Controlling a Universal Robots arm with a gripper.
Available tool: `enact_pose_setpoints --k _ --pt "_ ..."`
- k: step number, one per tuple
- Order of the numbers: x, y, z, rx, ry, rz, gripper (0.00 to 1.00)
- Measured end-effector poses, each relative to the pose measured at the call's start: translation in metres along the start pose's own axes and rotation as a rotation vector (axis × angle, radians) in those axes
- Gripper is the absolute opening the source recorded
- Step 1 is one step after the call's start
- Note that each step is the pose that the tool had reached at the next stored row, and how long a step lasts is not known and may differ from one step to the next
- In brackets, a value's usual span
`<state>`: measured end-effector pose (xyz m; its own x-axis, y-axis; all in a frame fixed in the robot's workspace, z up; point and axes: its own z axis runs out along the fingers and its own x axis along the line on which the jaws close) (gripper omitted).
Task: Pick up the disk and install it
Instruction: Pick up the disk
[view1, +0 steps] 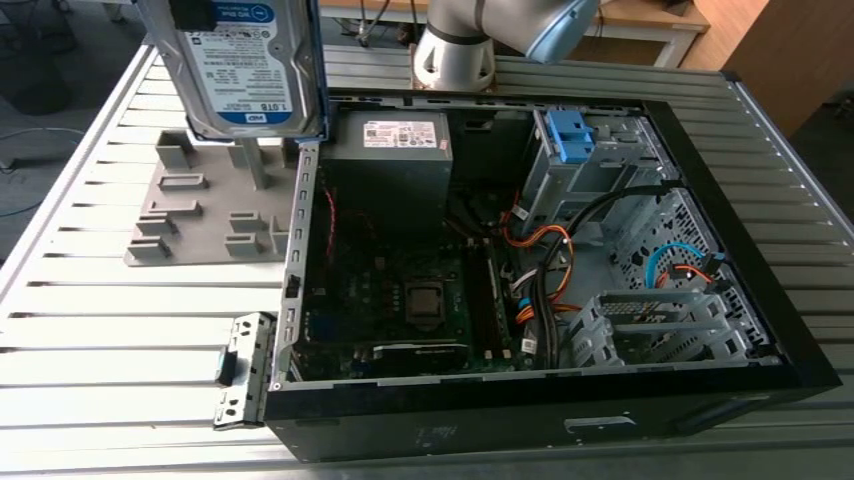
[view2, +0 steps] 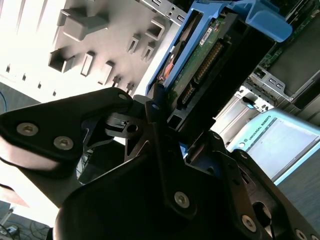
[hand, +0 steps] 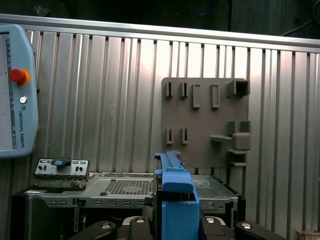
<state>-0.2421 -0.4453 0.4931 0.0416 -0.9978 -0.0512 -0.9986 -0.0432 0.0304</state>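
Silver and edged in blue, the disk (view1: 247, 70) hangs clamped in the gripper (view2: 167, 115) above the grey holder plate (view1: 200, 215) on the slatted surface (view1: 107, 330), just beside the open computer case (view1: 534, 420) at the exterior view's left. The pick-up appears complete and the install not yet made; seating the disk would call for lining its carrier up with a bay inside the case. It stands on edge, long axis near vertical, its label facing the exterior camera.

A robotics lab, going by the slatted metal bench (view1: 107, 340), opened computer case (view1: 534, 425) and teach pendant (hand: 17, 90).
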Motion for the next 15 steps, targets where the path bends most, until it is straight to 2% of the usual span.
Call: enact_pose_setpoints --k 15 --pt "0.0014 -0.0139 -0.0002 -0.0002 0.0000 0.000 0.36"
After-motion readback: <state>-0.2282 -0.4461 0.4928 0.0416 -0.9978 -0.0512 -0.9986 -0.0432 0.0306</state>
